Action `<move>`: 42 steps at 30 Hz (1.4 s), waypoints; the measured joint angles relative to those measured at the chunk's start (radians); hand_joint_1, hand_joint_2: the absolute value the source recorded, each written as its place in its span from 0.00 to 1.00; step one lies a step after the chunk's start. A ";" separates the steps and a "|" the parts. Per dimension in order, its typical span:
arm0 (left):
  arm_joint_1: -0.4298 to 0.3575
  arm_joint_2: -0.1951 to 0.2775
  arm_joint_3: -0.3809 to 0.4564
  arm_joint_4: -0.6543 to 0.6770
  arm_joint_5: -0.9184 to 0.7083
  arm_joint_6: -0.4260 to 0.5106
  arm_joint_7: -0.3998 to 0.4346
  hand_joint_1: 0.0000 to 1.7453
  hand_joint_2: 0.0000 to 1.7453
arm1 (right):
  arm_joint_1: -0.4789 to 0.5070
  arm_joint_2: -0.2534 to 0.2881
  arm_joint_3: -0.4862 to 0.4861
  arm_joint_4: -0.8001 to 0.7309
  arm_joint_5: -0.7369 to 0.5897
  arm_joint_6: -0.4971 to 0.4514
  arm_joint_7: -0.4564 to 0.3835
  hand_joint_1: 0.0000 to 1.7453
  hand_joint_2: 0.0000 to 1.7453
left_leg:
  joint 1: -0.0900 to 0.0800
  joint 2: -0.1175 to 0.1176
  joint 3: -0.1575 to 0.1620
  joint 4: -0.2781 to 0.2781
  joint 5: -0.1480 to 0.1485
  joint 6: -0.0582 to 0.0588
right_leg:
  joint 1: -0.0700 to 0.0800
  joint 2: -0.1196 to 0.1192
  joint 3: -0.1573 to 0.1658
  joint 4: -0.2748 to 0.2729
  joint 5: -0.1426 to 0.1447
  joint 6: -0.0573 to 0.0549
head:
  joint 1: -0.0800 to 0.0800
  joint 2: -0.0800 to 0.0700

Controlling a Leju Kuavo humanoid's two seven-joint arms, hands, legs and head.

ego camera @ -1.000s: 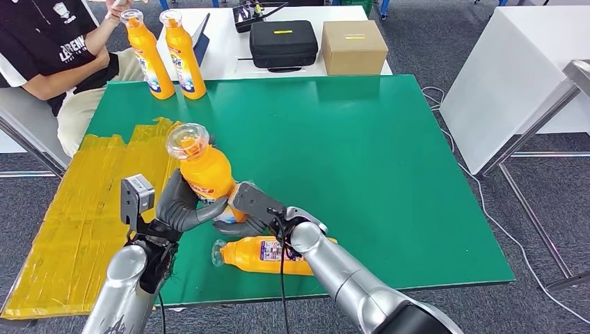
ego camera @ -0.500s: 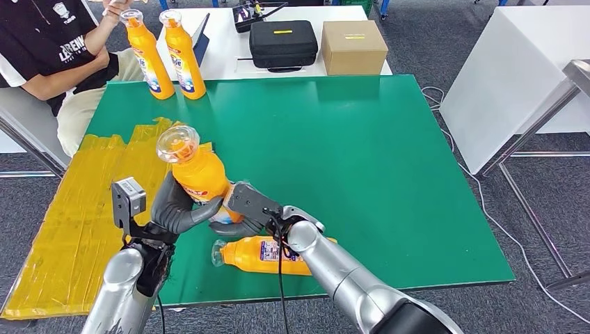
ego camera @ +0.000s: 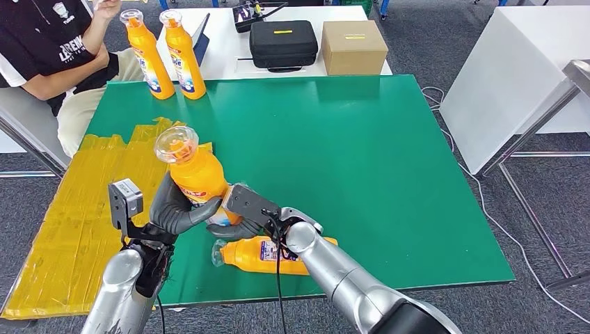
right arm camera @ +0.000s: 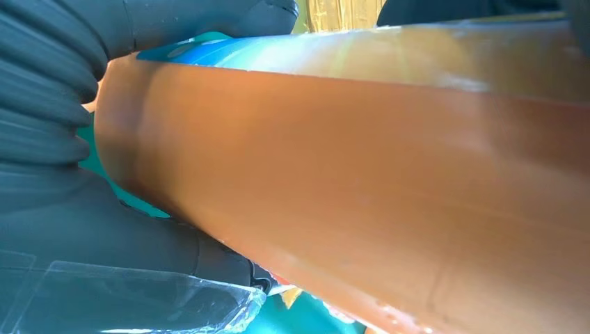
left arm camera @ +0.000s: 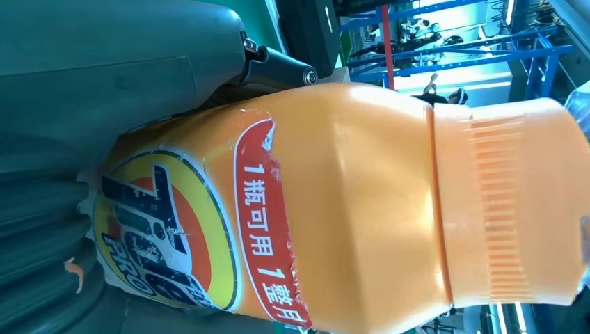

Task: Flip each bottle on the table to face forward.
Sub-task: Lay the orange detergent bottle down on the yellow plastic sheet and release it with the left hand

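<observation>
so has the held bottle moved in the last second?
Yes. The held bottle has shifted left, toward the yellow mat; the lying bottle hasn't moved.

You have a green table (ego camera: pixel 362 153) in front of you. Two orange bottles (ego camera: pixel 149 56) (ego camera: pixel 185 56) stand upright side by side at its far left corner. Another orange bottle (ego camera: pixel 259 255) lies on its side near the near edge. Yellow sheeting (ego camera: pixel 83 209) covers the table's left side.
</observation>
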 joint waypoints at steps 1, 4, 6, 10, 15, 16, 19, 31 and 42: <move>0.000 0.000 0.000 0.000 0.000 0.000 -0.001 1.00 1.00 | 0.000 0.000 0.000 0.000 0.000 -0.001 -0.001 1.00 1.00 | 0.000 0.000 0.000 0.000 0.000 0.000 | 0.000 0.000 0.000 0.000 0.000 0.000 | 0.000 0.000; 0.001 0.000 0.001 0.000 0.001 0.000 -0.005 1.00 1.00 | 0.001 0.000 0.001 0.000 0.006 -0.008 -0.009 1.00 1.00 | 0.000 0.000 0.000 0.000 0.000 0.000 | 0.000 0.000 0.000 0.000 0.000 0.000 | 0.000 0.000; 0.002 0.000 0.002 0.000 0.001 0.000 -0.006 1.00 1.00 | 0.001 0.000 0.004 0.000 0.009 -0.014 -0.013 1.00 1.00 | 0.000 0.000 0.000 0.000 0.000 0.000 | 0.000 0.000 0.000 0.000 0.000 0.000 | 0.000 0.000; 0.003 0.000 0.005 0.000 0.001 0.001 -0.007 1.00 1.00 | 0.001 0.000 0.008 0.000 0.010 -0.020 -0.016 0.03 1.00 | 0.000 0.000 0.000 0.000 0.000 0.000 | 0.000 0.000 0.000 0.000 0.000 0.000 | 0.000 0.000; 0.016 0.000 0.008 0.000 0.001 0.007 -0.006 1.00 1.00 | 0.002 -0.001 0.010 -0.007 0.017 -0.034 -0.020 0.00 1.00 | 0.000 0.000 0.000 0.000 0.000 0.000 | 0.000 0.000 0.000 0.000 0.000 0.000 | 0.000 0.000; 0.019 0.001 0.008 0.000 0.001 0.009 -0.007 1.00 1.00 | 0.002 -0.001 0.010 -0.011 0.017 -0.037 -0.021 0.00 1.00 | 0.000 0.000 0.000 0.000 0.000 0.000 | 0.000 0.000 0.000 0.000 0.000 0.000 | 0.000 0.000; 0.031 0.002 0.016 -0.007 -0.001 0.017 -0.011 1.00 1.00 | 0.005 -0.005 0.011 -0.032 0.017 -0.042 -0.028 0.00 1.00 | 0.000 0.000 0.000 0.000 0.000 0.000 | 0.000 0.000 0.000 0.000 0.000 0.000 | 0.000 0.000; 0.073 0.017 0.098 -0.062 -0.130 0.078 -0.015 1.00 1.00 | 0.053 -0.065 -0.007 -0.179 0.002 -0.087 -0.043 0.00 1.00 | 0.000 0.000 0.000 0.000 0.000 0.000 | 0.000 0.000 -0.001 0.000 0.000 0.000 | 0.000 0.000; 0.039 0.039 0.153 -0.109 -0.687 0.466 0.046 1.00 1.00 | 0.178 -0.141 -0.092 -0.418 0.047 -0.148 -0.018 0.00 1.00 | 0.000 0.000 -0.001 0.000 0.000 0.000 | 0.000 0.000 -0.001 0.000 0.000 0.000 | 0.000 0.000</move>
